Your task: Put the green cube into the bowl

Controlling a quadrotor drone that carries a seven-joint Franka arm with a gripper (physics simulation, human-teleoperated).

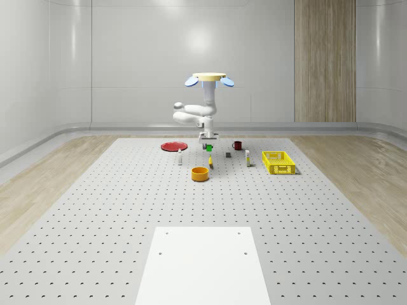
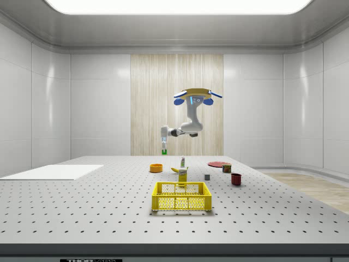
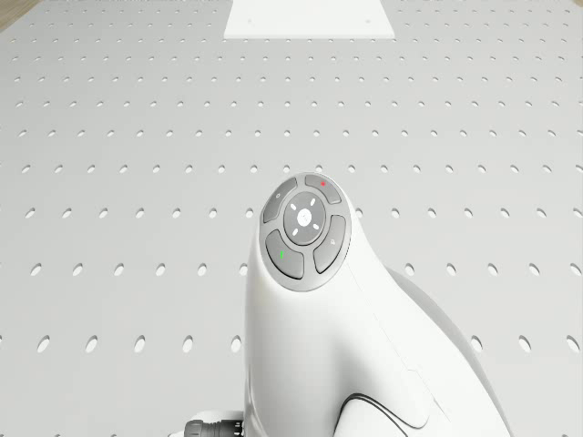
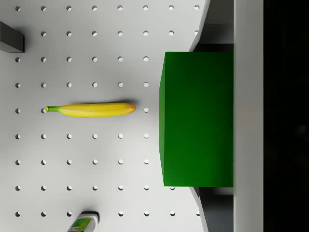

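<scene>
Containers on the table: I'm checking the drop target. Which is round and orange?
The orange bowl, near the banana; the yellow crate is rectangular, the red mug smaller.

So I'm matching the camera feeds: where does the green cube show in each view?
Whole-scene view: green cube in the gripper, above the table in line with the banana.
Side view: hanging under the gripper, above the orange bowl.
Wrist view: large green block beside the banana.
Shared landmark: the banana.
</scene>
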